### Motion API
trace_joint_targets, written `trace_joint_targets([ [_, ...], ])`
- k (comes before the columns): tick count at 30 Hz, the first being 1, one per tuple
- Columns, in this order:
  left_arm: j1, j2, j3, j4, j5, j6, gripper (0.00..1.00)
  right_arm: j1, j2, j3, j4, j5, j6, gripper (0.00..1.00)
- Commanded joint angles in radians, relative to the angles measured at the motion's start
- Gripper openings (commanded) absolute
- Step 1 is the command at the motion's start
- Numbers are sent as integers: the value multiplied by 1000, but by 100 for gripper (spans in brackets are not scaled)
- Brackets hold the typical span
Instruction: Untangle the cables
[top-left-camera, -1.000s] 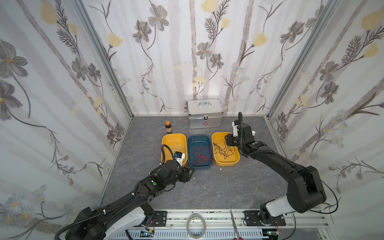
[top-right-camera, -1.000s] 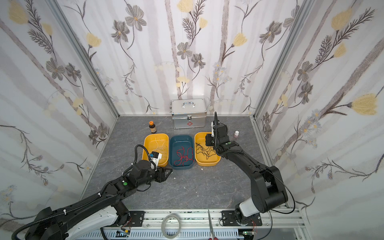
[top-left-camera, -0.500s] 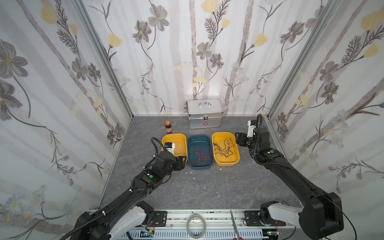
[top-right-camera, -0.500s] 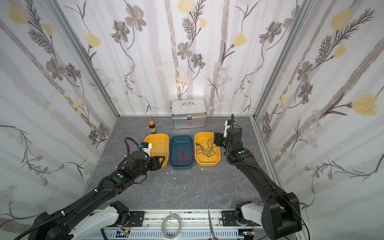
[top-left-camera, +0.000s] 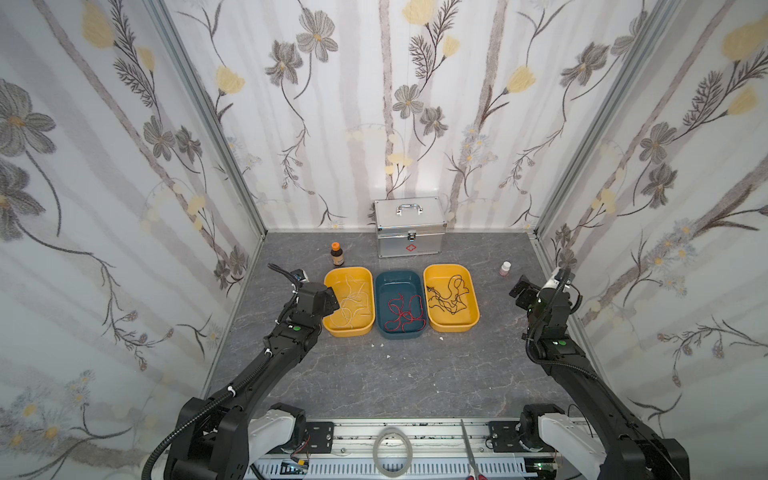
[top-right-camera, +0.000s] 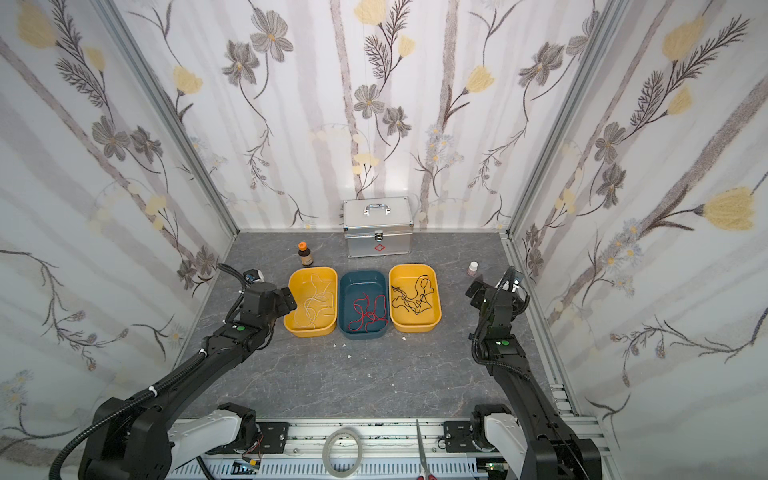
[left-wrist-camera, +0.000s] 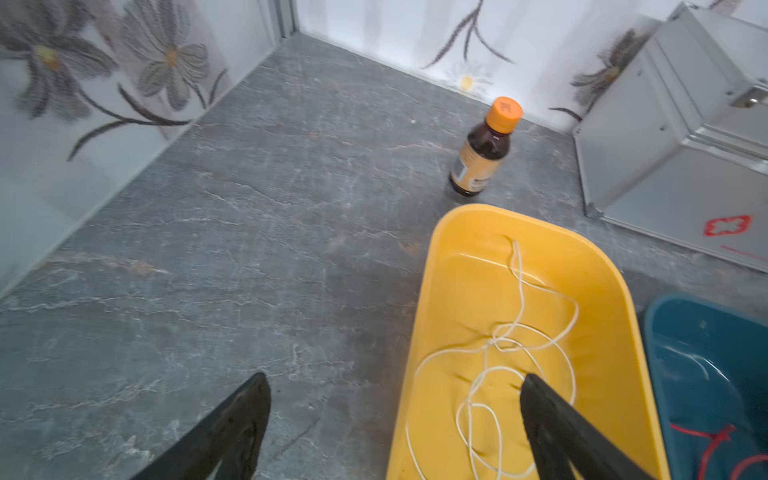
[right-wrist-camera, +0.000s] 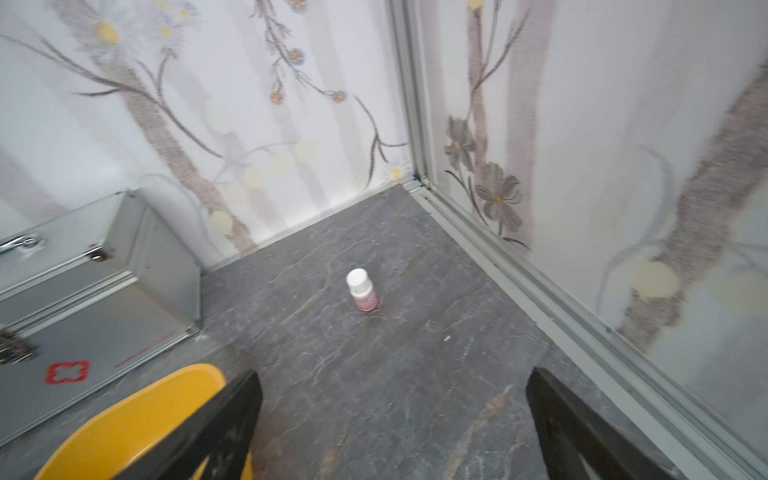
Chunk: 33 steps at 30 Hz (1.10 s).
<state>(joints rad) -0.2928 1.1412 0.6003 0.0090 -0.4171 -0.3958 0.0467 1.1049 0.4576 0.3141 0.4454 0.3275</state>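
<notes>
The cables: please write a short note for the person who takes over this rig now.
Left gripper: open, empty, at the left yellow tray's outer rim.
Right gripper: open, empty, over bare table right of the trays.
White cable in that tray, red cable in the blue tray, black cable in the right yellow tray.
Done: colours separated, one per tray.
Left: possibly straightening loops.

Light: bright, even, diffuse.
Shadows: faint and soft beside the metal case (top-left-camera: 410, 226).
Glare: sheen in the yellow tray (left-wrist-camera: 428, 299) before the case.
Blur: wrist views slightly soft.
Edges: top views run straight.
</notes>
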Motion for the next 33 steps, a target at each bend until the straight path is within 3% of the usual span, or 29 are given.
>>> trace_joint_targets([
  [1,7,14,-48,189,-154,147,96,-27,-17,-97,238,65,-13,100],
  [5,41,64,-46,236,-178,214,98,-30,26,-214,461,111,-61,100],
  [8,51,126,-68,370,-182,322,99,-30,108,-242,601,115,-111,100],
  [11,61,218,-120,499,-189,398,100,-30,168,-289,747,64,-130,100],
  [13,73,267,-161,628,-188,431,100,-28,190,-359,941,4,-169,100],
  [18,86,366,-182,833,13,526,100,-31,336,-462,1316,-134,-227,100],
  [20,112,387,-152,799,-26,476,100,-30,355,-432,1271,-176,-243,100],
  [22,186,387,-167,810,91,413,100,-35,382,-377,1180,-129,-212,100],
  [24,255,389,-170,803,188,352,100,-51,395,-313,1078,-152,-201,100],
  [26,277,412,-206,873,230,341,100,-46,383,-264,950,-159,-206,100],
  [27,272,440,-239,983,218,353,100,-47,400,-281,1007,-160,-213,100],
  [33,264,430,-235,953,186,348,100,-45,398,-288,1029,-162,-217,100],
])
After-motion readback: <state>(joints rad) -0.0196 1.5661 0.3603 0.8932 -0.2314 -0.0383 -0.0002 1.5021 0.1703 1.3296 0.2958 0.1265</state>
